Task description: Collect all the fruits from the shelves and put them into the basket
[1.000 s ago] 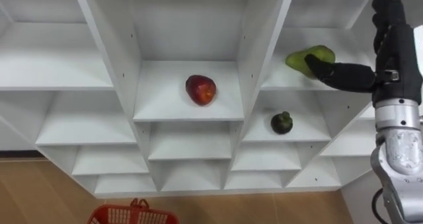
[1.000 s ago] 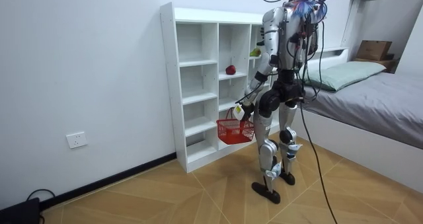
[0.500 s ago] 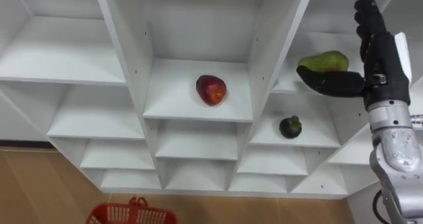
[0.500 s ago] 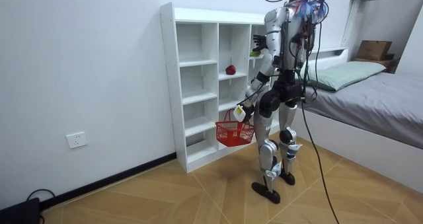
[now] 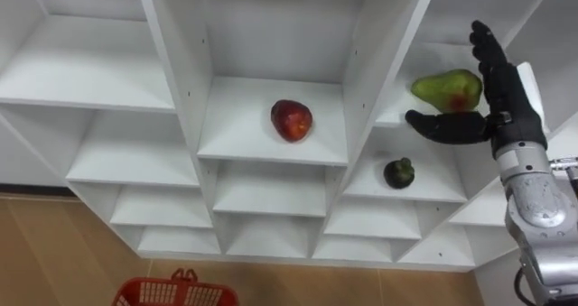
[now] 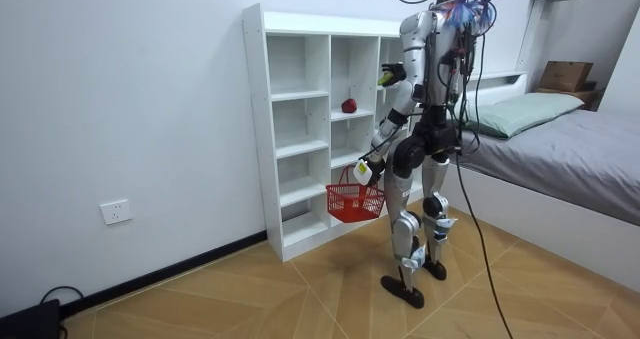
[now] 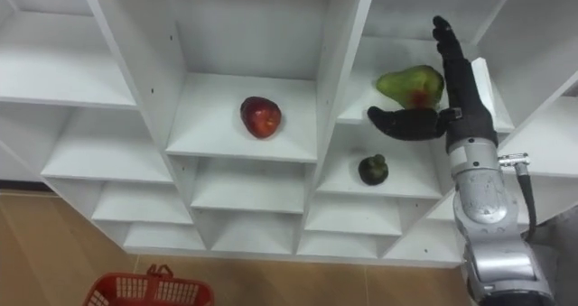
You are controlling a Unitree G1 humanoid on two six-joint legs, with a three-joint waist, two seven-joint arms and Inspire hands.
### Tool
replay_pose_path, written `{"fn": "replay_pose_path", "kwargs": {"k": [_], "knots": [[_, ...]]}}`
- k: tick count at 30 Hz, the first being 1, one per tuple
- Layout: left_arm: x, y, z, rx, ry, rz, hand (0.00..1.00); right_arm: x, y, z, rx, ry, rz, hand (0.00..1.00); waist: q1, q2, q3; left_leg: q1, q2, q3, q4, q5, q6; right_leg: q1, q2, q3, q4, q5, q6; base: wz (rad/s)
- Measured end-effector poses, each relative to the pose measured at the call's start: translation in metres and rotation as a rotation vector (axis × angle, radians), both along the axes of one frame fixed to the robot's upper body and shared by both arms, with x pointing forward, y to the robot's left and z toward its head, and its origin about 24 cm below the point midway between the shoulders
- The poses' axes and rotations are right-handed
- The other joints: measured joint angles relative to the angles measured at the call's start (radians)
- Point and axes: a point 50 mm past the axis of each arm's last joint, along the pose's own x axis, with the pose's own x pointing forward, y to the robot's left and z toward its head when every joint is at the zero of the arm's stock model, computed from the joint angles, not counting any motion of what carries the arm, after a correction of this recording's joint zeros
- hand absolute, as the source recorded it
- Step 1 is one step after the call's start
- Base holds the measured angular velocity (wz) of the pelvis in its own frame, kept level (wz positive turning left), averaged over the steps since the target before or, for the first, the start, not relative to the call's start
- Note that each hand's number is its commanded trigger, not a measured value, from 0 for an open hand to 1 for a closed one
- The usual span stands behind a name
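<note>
White shelf unit (image 5: pixel 185 116) of open compartments, seen from the robot's head, with the robot standing upright close before it in the room view. At the lower left, a red basket (image 5: pixel 176 291) hung in front of the lower shelves; the room view showed it suspended by its handle from the left robot hand (image 6: pixel 362 168), which was lowered at the robot's side and closed round that handle. In the middle column, 1 red apple (image 5: pixel 292 120) lay alone on its shelf, clear of both side walls. In the right column, 1 small dark green fruit (image 5: pixel 398 172) sat on a shelf 1 level lower than the apple. Above it, in the next compartment up, was 1 green pear-shaped fruit (image 5: pixel 447 88) with a red blush on its side. The right robot hand (image 5: pixel 503 103) was raised to that compartment and spread apart: its fingers (image 5: pixel 488 58) stood straight just to the right of the green fruit, and its thumb stretched leftward just below it. Whether the fruit rested on the shelf or on the thumb could not be told. At the room view's right stood a bed (image 6: pixel 580 149), behind the robot.
</note>
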Motion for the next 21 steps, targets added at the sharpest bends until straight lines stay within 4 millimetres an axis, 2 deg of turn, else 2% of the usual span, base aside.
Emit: {"fn": "replay_pose_path", "kwargs": {"k": [13,21], "knots": [[0.002,0.002,0.003,0.007,-0.017,-0.005,1.00,0.005,-0.009,0.001,0.002,0.019,-0.015,0.00,-0.001,-0.007,-0.0028,-0.006,-0.001,-0.012,0.006,0.000,0.000,-0.002,-0.001,-0.003,0.001,0.000,0.000,0.00],[0.004,0.002,0.003,0.005,-0.024,-0.007,1.00,0.005,-0.011,-0.001,0.006,0.029,-0.019,0.00,-0.002,-0.004,-0.0015,-0.006,-0.001,-0.014,0.006,0.000,0.000,0.000,-0.001,-0.004,0.003,0.000,0.000,0.00]]}}
